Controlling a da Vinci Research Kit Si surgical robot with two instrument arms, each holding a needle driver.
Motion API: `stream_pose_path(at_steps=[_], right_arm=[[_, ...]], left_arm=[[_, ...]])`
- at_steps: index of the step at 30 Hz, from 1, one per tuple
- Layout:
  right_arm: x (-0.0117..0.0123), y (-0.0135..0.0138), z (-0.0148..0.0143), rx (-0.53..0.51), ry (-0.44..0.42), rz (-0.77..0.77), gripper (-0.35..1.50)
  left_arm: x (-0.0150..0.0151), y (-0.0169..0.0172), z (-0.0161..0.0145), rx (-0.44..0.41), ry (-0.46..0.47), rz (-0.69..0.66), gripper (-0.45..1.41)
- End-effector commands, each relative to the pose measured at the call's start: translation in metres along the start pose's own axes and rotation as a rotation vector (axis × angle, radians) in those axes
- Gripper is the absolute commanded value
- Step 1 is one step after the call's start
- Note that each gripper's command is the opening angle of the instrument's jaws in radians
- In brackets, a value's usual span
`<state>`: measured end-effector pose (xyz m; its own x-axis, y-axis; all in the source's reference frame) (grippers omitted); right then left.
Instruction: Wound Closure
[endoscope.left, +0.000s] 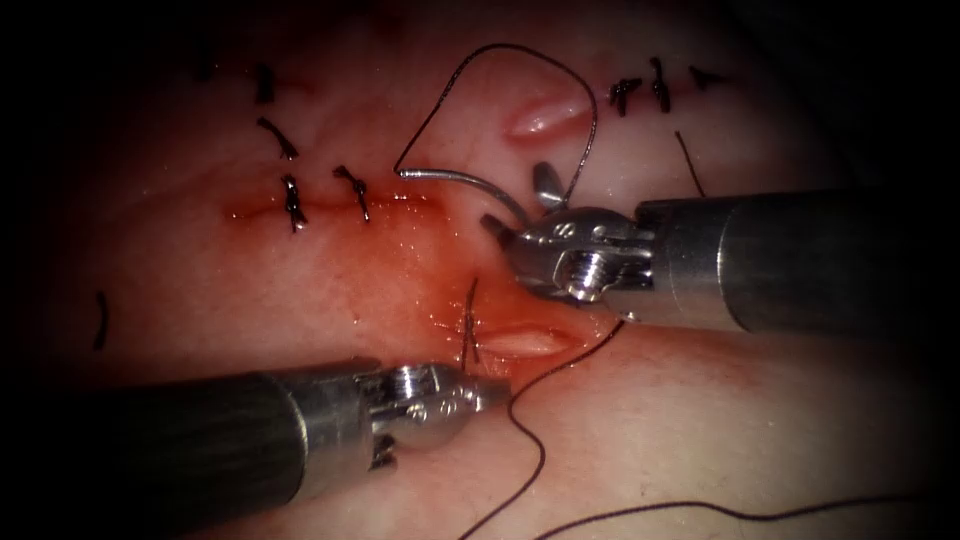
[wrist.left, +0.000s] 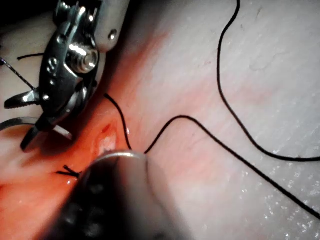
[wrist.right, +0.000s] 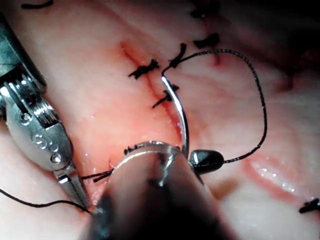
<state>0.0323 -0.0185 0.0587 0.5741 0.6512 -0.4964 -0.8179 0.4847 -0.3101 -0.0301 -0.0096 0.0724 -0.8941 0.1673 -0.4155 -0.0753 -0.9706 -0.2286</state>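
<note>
The curved needle (endoscope.left: 460, 180) lies over the tissue (endoscope.left: 700, 420) above the cut (endoscope.left: 400, 205). Its thread end points left and its other end is hidden under my right tool (endoscope.left: 515, 198). That tool's jaws are open, one on each side of the needle (wrist.left: 15, 122); whether the point sits in the tissue is hidden. The thread (endoscope.left: 520, 50) loops up from the needle and runs to the right tool's jaws. My left tool (endoscope.left: 500, 388) is shut on another stretch of thread where it kinks, just below the gaping part of the cut (endoscope.left: 520, 342). The same tool (wrist.right: 82, 202) shows in the right wrist view, at the left, away from the needle (wrist.right: 177, 107).
Finished stitches (endoscope.left: 293, 200) cross the cut's left part, and red fluid (endoscope.left: 400, 280) wets the tissue around it. A second small wound (endoscope.left: 545, 115) with knots (endoscope.left: 625, 92) lies at the back. Loose thread (endoscope.left: 700, 507) trails along the front, and a cut end (endoscope.left: 100, 320) lies far left.
</note>
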Motion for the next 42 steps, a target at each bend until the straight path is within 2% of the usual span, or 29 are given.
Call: stream_pose_path(at_steps=[1,9,11,13,16,18,19,22,23,24,27,30,32,36,42], right_arm=[[0.0008,-0.0009,0.0003,0.014,-0.024,-0.009,-0.35],[0.0007,-0.0006,0.001,-0.032,-0.069,-0.088,-0.35],[0.0007,-0.0004,0.0004,0.009,-0.014,-0.108,-0.35],[0.0005,0.0001,-0.0001,0.093,0.046,-0.159,-0.35],[0.0002,0.0021,-0.0009,0.29,0.176,-0.168,-0.35],[-0.0001,0.0036,-0.0008,0.406,0.232,-0.103,-0.35],[-0.0004,0.0049,-0.0006,0.508,0.28,-0.046,-0.35],[-0.0011,0.007,0.0002,0.634,0.369,0.037,-0.35],[-0.0015,0.0082,0.001,0.722,0.408,0.103,-0.35],[-0.0017,0.0086,0.0015,0.755,0.418,0.135,-0.35],[-0.0027,0.009,0.003,0.869,0.413,0.249,-0.35],[-0.0041,0.0078,0.004,1.013,0.392,0.369,-0.35],[-0.0051,0.0067,0.0044,1.069,0.409,0.451,-0.35],[-0.0061,0.0058,0.0048,1.125,0.386,0.565,-0.35],[-0.0061,0.0058,0.0049,1.09,0.269,0.828,-0.35]], left_arm=[[0.0003,-0.0002,0.0007,0.001,0.001,0.001,-0.05],[0.0004,-0.0001,0.0006,0.001,0.001,0.0,-0.05],[0.0004,-0.0001,0.0006,0.001,0.001,0.0,-0.05],[0.0004,-0.0001,0.0006,0.001,0.001,0.0,-0.05],[0.0004,-0.0001,0.0006,0.001,0.001,0.0,-0.05],[0.0004,-0.0001,0.0006,0.001,0.001,0.0,-0.05],[0.0004,0.0,0.0006,0.001,0.0,-0.001,-0.05],[0.0005,0.0,0.0005,0.001,0.0,-0.001,-0.05],[0.0005,0.0,0.0005,0.001,0.0,0.005,-0.05],[0.0005,0.0,0.0005,0.001,0.0,0.004,-0.05],[0.0005,0.0,0.0005,0.001,0.0,0.004,-0.05],[0.0005,0.0,0.0005,0.001,0.0,0.005,-0.05],[0.0005,0.0,0.0005,0.001,0.0,0.005,-0.05],[0.0005,0.0,0.0005,0.001,0.0,0.005,-0.05],[0.0005,0.0,0.0005,0.001,0.0,0.005,-0.05]])
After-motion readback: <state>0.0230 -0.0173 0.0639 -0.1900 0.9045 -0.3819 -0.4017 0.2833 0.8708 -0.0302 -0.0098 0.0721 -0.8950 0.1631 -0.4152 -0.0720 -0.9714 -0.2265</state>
